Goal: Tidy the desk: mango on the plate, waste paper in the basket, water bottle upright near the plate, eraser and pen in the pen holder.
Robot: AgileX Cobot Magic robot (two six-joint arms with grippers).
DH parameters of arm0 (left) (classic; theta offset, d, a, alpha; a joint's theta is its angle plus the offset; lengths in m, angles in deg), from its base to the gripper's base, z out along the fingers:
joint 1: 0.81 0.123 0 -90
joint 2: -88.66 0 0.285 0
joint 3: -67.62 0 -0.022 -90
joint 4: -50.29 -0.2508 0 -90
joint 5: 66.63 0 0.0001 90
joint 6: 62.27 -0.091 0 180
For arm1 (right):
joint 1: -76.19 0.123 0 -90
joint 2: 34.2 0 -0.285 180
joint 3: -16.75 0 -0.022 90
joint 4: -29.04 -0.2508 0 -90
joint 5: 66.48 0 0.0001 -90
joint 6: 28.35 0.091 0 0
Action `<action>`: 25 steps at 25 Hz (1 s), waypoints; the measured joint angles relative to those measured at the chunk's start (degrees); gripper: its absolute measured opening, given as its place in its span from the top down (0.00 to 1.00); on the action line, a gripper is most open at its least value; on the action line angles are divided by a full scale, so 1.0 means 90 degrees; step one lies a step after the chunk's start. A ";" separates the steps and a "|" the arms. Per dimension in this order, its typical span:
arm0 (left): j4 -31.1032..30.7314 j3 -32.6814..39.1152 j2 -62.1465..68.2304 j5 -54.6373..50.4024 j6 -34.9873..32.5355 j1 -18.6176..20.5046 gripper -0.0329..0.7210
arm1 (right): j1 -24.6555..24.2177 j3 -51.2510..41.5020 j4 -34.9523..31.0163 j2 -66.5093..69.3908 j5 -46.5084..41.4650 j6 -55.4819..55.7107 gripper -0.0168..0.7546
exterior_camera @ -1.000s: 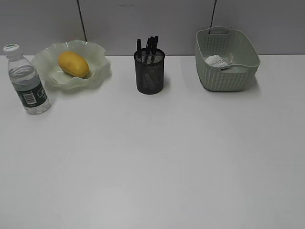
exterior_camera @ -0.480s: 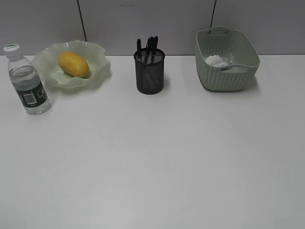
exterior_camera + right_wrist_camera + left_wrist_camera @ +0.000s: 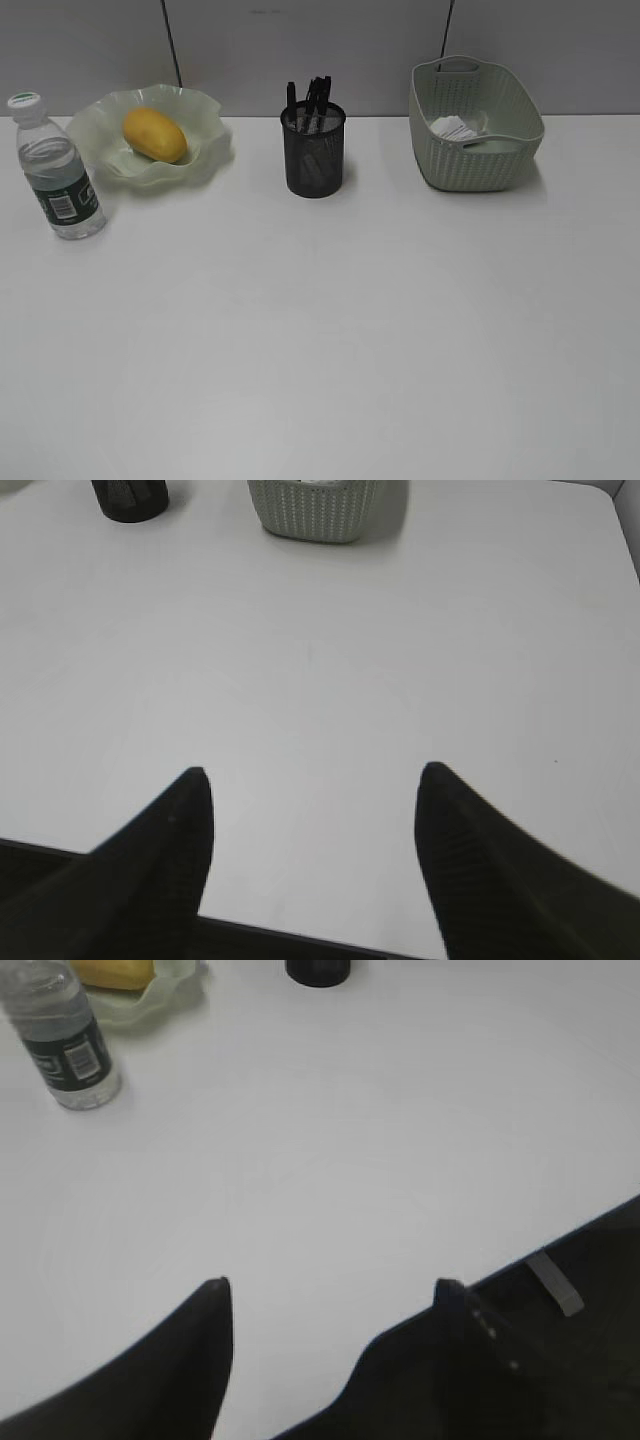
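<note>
The mango [image 3: 154, 134] lies in the pale green ruffled plate [image 3: 205, 140] at the back left of the white desk [image 3: 330, 330]. The water bottle [image 3: 56, 170] stands upright just left of the plate; it also shows in the left wrist view [image 3: 62, 1040]. The black mesh pen holder [image 3: 314, 150] holds dark pens; an eraser cannot be made out. The waste paper [image 3: 453, 127] lies inside the basket [image 3: 475, 130]. My left gripper [image 3: 330, 1285] and right gripper [image 3: 312, 772] are open and empty over the desk's near edge. Neither shows in the exterior view.
A grey panelled wall [image 3: 330, 50] runs behind the desk. The desk's near edge shows dark in both wrist views, and its right edge [image 3: 625, 540] in the right wrist view. The pen holder's base [image 3: 130, 495] and the basket's front [image 3: 315, 510] sit far ahead of the right gripper.
</note>
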 joint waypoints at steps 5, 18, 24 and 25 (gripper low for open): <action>-0.0006 0.0005 -0.0381 0.0000 0.0000 0.0934 0.33 | -0.0372 0.0000 0.0000 -0.0018 0.0004 0.0000 0.32; 0.0003 0.0005 -0.0792 0.0000 -0.0005 0.3292 0.33 | -0.1678 -0.0002 0.0000 -0.0162 0.0004 0.0000 0.32; 0.0009 0.0005 -0.0792 0.0000 -0.0005 0.3321 0.36 | -0.1680 -0.0002 0.0000 -0.0162 0.0004 0.0000 0.32; 0.0009 0.0005 -0.0792 0.0000 -0.0005 0.3321 0.37 | -0.1680 -0.0002 0.0000 -0.0162 0.0004 0.0000 0.33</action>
